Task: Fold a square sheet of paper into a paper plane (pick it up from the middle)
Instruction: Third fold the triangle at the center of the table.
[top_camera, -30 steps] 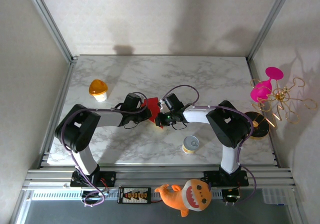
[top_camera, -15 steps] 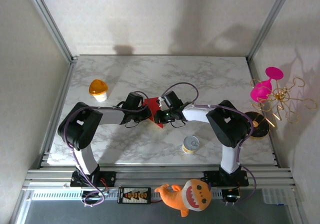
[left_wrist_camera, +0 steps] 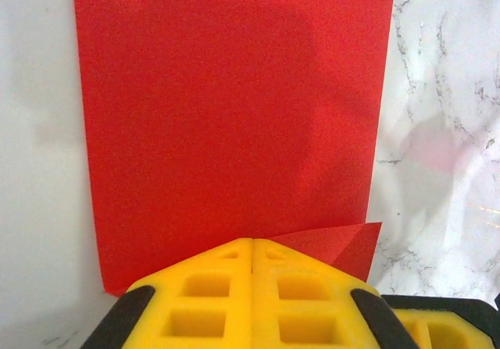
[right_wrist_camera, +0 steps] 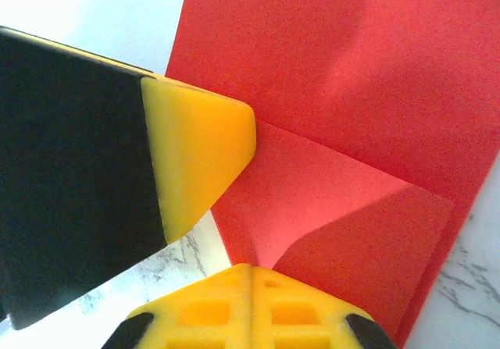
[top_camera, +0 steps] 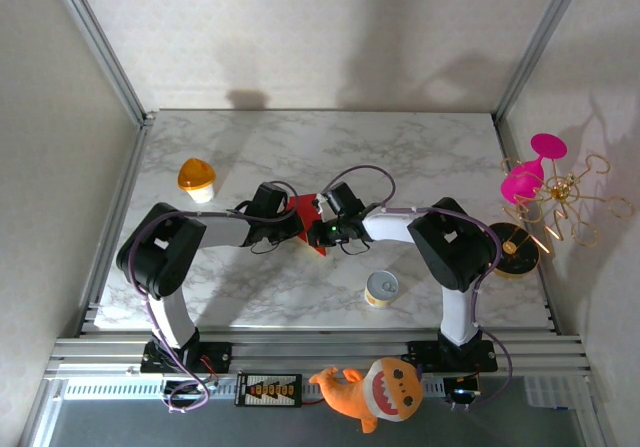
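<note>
Red square sheet of paper [top_camera: 305,215] lies near the middle of the tabletop [top_camera: 420,157], well clear of every edge, one corner folded over. Fingers of left gripper [left_wrist_camera: 251,259] pressed together, tips at one edge of the sheet; cannot tell if paper is nipped between them. Fingers of right gripper [right_wrist_camera: 250,283] pressed together, pressing on the folded flap, just beside the left fingertip [right_wrist_camera: 199,150]

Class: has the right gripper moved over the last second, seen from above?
Yes, slightly: the right gripper, jaws shut and pressing on the square sheet of paper, has edged farther back, away from the yellow tin, which stayed put.
</note>
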